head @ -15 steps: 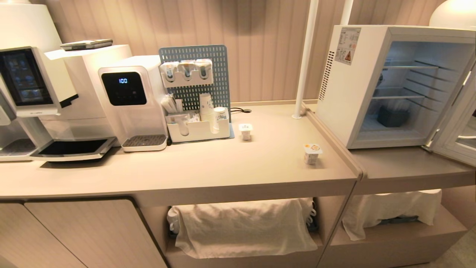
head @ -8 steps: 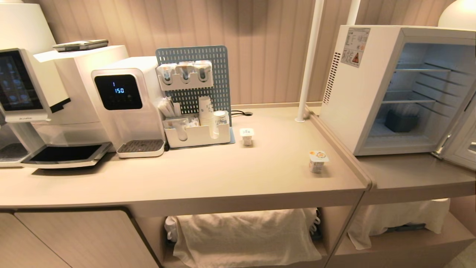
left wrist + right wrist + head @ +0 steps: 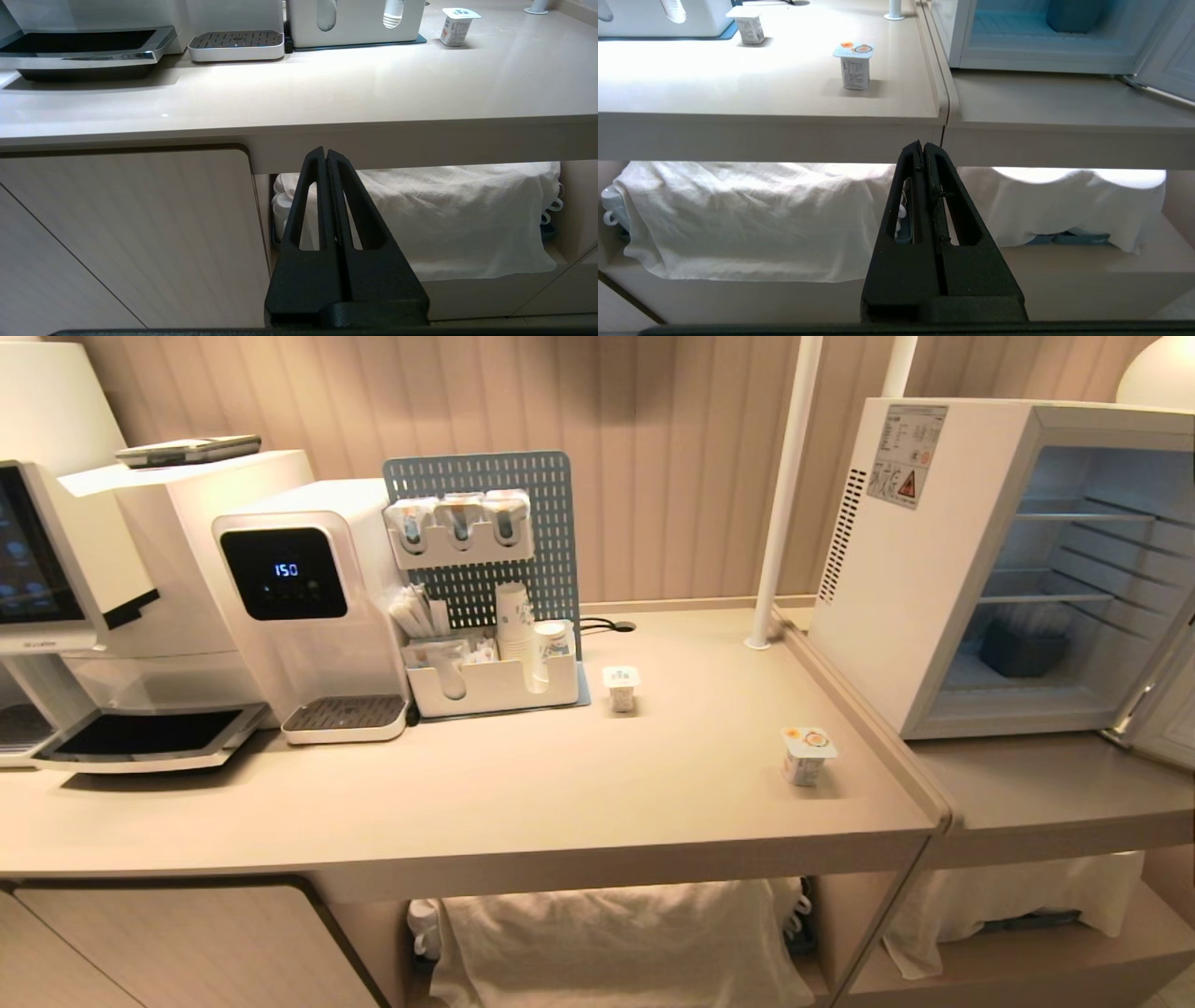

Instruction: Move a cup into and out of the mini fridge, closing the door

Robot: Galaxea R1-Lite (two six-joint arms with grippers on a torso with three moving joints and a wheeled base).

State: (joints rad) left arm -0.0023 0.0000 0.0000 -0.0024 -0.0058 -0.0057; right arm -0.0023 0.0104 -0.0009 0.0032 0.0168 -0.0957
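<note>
A small white cup (image 3: pixel 808 755) with an orange-printed foil lid stands on the beige counter near its right edge; the right wrist view shows the cup (image 3: pixel 855 65) too. A second like cup (image 3: pixel 621 688) stands further back, by the white organiser. The white mini fridge (image 3: pixel 896 569) stands on the lower counter at the right, its door (image 3: pixel 1162 709) swung open at the frame's right edge. Both arms are parked low in front of the counter, outside the head view. My left gripper (image 3: pixel 325 153) is shut and empty. My right gripper (image 3: pixel 922 145) is shut and empty.
A water dispenser (image 3: pixel 303 607), a coffee machine (image 3: pixel 56 579) and a pegboard organiser with tall paper cups (image 3: pixel 516 616) line the counter's back left. A white pole (image 3: pixel 784 495) rises beside the fridge. White cloths (image 3: pixel 607 933) cover the shelves under the counter. A dark box (image 3: pixel 1022 649) sits inside the fridge.
The whole head view has shifted: the counter and fridge now sit lower and a little rightward, so the camera has moved. Cups and fridge door stay in place.
</note>
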